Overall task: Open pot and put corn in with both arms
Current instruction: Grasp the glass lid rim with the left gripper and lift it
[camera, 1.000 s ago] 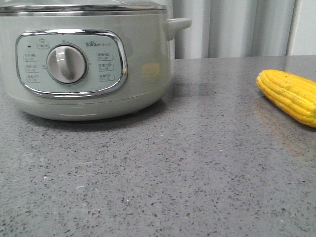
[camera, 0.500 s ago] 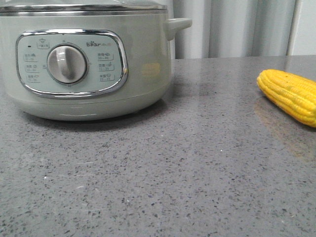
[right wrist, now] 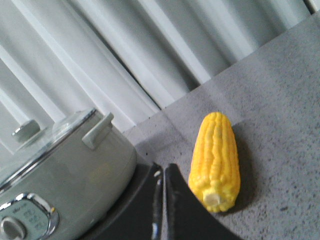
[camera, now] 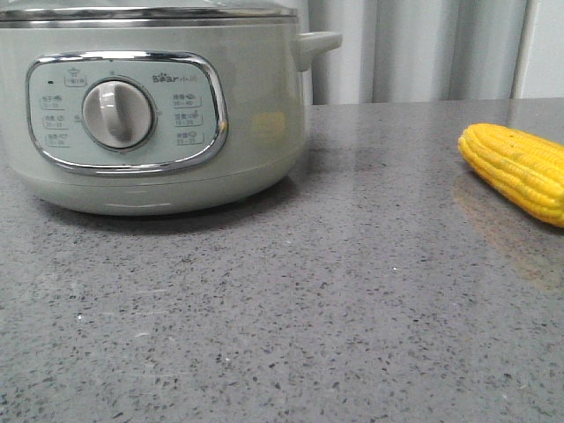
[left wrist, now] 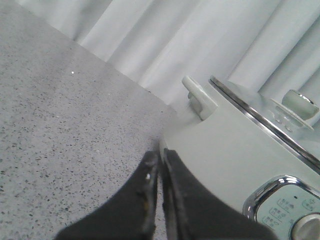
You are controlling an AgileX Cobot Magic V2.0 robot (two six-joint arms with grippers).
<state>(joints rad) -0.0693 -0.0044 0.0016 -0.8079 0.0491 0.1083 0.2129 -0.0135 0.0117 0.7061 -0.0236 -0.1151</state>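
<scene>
left gripper (left wrist: 161,165): jaws are sitting pressed together, only a hairline gap showing, nothing between them; hanging just beside the pot's side wall, low, not visibly touching it
right gripper (right wrist: 163,175): jaws likewise closed up with nothing in them; hanging between pot and corn, tips near the corn's cut end
corn (right wrist: 215,156): is lying flat on the table, well apart from the pot on the robot's right side; in the front view (camera: 518,169) it is running off the right edge, tapered end pointing toward the pot
corn handling: probably light and stiff, rows of kernels giving some grip but the round body could be rolling under a pinch; best hold looks like across the thick middle, jaws squeezing the sides
pot (camera: 150,115): is standing on the table at the left, dial panel facing the camera
lid (left wrist: 280,116): is sitting on the pot, looks like clear glass with a steel rim, so the pot is not opened yet
knob (left wrist: 300,103): on top of the lid, the obvious place to be gripping for the lift
lid handling: probably smooth, breakable and somewhat heavy; a firm centred pinch on the knob and a straight lift would be safest
table (camera: 352,308): grey speckled top, glossy, is faintly reflecting the corn
curtain (camera: 423,48): pale folds are hanging behind the table
</scene>
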